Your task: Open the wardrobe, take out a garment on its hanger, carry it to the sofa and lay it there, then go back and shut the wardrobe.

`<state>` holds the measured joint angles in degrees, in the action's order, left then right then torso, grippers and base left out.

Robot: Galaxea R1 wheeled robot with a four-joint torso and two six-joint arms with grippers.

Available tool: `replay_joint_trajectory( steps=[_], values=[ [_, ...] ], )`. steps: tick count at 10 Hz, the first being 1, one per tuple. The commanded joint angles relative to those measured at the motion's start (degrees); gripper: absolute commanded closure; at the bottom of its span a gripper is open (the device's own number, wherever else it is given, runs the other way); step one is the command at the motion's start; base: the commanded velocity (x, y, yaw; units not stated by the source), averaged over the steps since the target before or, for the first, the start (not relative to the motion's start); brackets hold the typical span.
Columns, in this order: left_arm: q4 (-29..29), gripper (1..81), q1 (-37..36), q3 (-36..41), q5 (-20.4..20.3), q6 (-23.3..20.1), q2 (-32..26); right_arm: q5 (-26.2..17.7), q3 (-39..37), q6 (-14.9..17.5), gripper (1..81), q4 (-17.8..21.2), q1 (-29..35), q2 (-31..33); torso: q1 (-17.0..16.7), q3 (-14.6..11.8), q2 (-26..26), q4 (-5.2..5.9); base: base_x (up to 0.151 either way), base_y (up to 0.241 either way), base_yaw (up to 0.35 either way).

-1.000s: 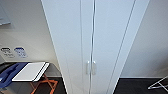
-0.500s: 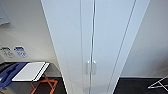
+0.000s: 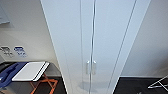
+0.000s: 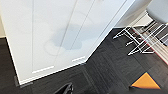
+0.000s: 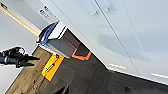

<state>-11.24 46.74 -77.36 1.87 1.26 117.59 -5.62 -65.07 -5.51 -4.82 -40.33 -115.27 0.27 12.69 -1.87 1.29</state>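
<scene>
The wardrobe (image 3: 95, 37) stands straight ahead in the head view, tall and white, with both doors shut. Its two short bar handles (image 3: 91, 67) sit side by side at the centre seam. The shut doors hide the garment and its hanger. The left wrist view looks at the wardrobe's lower part (image 4: 57, 37) and its foot on the dark floor, and my left gripper (image 4: 98, 88) is open just above that floor. In the right wrist view the wardrobe's doors (image 5: 120, 32) run aslant, and my right gripper (image 5: 95, 90) hangs open short of them. Neither gripper touches the wardrobe.
A small folding table (image 3: 31, 71) with orange legs and a white top stands left of the wardrobe, with a grey bin with a blue lid (image 3: 8, 72) beside it. A chair with white wire legs (image 3: 158, 83) stands on the right. An orange mat (image 5: 51, 67) lies on the dark carpet.
</scene>
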Motion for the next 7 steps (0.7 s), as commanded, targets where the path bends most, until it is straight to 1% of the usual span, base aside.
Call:
replay_joint_trajectory(
  steps=[1, 2, 3, 4, 5, 7],
  values=[
    [5.70, 1.0, -16.00, 1.95, 7.62, 0.06, -2.01, -4.66, 1.54, -3.02, 1.0, 1.65, 13.63, -1.65, 0.00, 0.00, 0.00, 0.00, 0.000, 0.000, 0.000],
    [7.01, 1.0, -18.82, 1.34, 9.64, 0.15, -0.52, -5.62, 0.23, -3.02, 1.0, 1.65, 15.48, -3.75, 0.02, 0.02, 0.02, 0.00, 0.000, 0.000, 0.000],
    [7.90, 1.0, -21.19, -0.15, 10.26, 0.15, 1.59, -6.50, -2.31, -3.80, 1.0, 1.66, 17.50, -6.39, 0.05, 0.05, 0.05, 0.00, 0.000, 0.000, 0.000],
    [8.95, 1.0, -23.13, -2.87, 11.66, 0.15, 4.40, -7.82, -4.51, -5.73, 1.0, 1.56, 19.96, -8.93, 0.05, 0.06, 0.05, 0.00, 0.000, 0.000, 0.000],
    [10.27, 1.0, -25.06, -5.25, 13.34, 0.15, 6.96, -9.23, -6.71, -6.18, 1.0, 1.65, 22.59, -11.22, 0.07, 0.09, 0.07, 0.00, 0.000, 0.000, 0.000],
    [11.32, 1.0, -28.58, -8.68, 14.92, 0.15, 11.52, -10.02, -12.51, -7.23, 1.0, 1.74, 26.29, -16.23, 0.09, 0.11, 0.09, 0.00, 0.000, 0.000, 0.000]
  ],
)
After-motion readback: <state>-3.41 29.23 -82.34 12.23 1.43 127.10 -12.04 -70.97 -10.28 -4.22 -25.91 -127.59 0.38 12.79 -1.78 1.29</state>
